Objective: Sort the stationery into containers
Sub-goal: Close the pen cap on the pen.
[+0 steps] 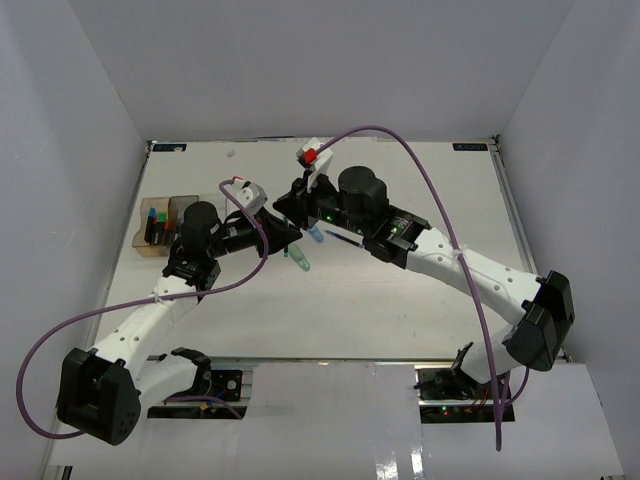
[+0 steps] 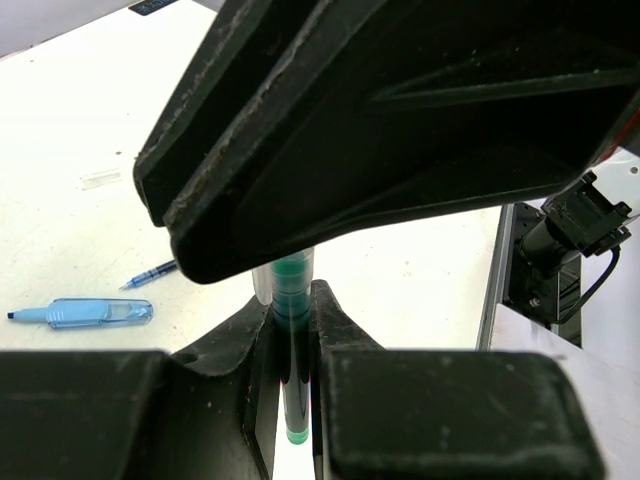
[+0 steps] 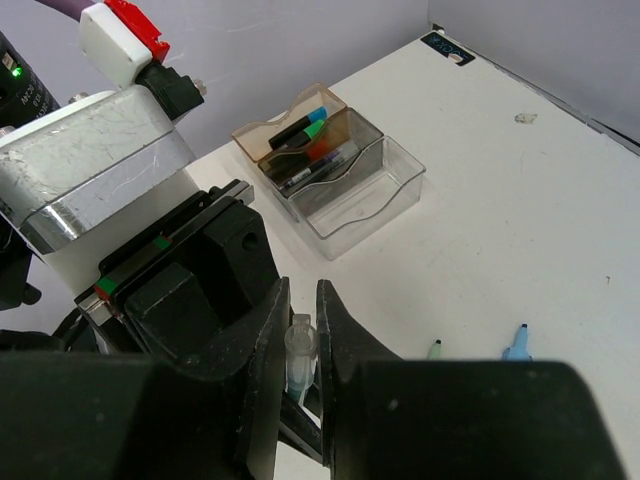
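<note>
My left gripper point(image 2: 290, 300) is shut on a slim clear pen with a green end point(image 2: 292, 345), held along the jaws. My right gripper point(image 3: 300, 300) meets it from the other side and is shut on the pen's clear cap point(image 3: 301, 345). In the top view both grippers point(image 1: 292, 222) touch above the table's middle. The containers point(image 3: 372, 200), amber, grey and clear boxes in a row, stand at the table's left point(image 1: 150, 240). The amber and grey boxes hold several highlighters and pens. The clear box looks empty.
A pale green tapered piece point(image 1: 300, 260), a blue one point(image 1: 317, 235) and a thin pen point(image 1: 345, 240) lie under the grippers. The left wrist view shows a blue piece point(image 2: 85, 313), a blue pen point(image 2: 150, 273) and a clear cap point(image 2: 100, 179) on the table.
</note>
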Robot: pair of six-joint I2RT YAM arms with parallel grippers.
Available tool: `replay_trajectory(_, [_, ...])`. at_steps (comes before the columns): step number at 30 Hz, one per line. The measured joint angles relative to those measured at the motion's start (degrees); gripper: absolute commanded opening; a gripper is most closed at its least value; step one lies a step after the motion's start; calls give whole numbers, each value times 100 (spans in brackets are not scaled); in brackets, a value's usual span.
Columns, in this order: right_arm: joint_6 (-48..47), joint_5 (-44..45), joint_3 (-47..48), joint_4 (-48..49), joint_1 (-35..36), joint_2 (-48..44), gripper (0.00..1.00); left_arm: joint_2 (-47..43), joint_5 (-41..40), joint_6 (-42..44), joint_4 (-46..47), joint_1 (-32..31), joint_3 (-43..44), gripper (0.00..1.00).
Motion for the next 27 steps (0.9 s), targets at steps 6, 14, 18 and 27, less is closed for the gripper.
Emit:
replay_trajectory(6, [-9,203,-50,-7,66,0,8,-2,-44,-13,-105,0,0,14])
replay_trajectory(14, [9,308,-162,35,103,7,8,-33,-144,-7,-334,0,0,6])
replay_trajectory(18, [22,352,-212,46,133,9,8,-66,-164,2,-455,-2,-2,2])
replay_trajectory(27, [186,367,-426,267,157,7,8,-179,-264,-9,-634,2,-90,0])
